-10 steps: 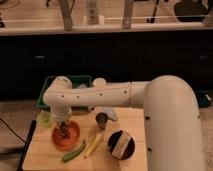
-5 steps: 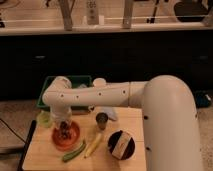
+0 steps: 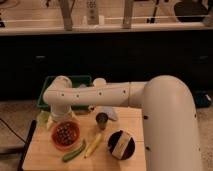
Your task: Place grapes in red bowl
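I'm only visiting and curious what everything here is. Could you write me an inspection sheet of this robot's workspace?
Surface: light wooden tabletop, carrying all the items below.
Job's things: grapes lie inside the red bowl.
Clutter: green pod vegetable, yellow banana-like item, black bowl holding a tan object, small metal cup.
Grippers: gripper hangs just above the red bowl's far rim.
Cables: thin black cable on the floor left of the table.
Surroundings: green bin behind the table, dark cabinet front beyond.
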Motion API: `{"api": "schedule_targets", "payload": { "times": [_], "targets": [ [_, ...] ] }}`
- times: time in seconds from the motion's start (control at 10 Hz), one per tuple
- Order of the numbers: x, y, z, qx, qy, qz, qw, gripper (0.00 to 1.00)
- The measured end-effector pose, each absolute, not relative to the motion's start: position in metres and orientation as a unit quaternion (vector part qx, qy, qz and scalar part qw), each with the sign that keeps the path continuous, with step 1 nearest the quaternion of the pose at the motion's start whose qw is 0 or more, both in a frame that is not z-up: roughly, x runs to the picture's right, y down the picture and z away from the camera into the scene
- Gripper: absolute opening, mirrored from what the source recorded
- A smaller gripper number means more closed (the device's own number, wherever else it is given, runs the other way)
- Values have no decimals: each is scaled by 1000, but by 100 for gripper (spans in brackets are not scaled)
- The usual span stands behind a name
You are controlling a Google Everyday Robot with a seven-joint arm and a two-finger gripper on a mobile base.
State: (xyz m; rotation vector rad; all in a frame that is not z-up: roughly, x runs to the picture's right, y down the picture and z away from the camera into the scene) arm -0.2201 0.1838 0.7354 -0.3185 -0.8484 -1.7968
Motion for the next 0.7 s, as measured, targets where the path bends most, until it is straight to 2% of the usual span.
{"api": "schedule_targets", "payload": {
  "times": [0.7],
  "targets": [
    [-219,179,735,-121,-361,-754,534,80]
  ]
}}
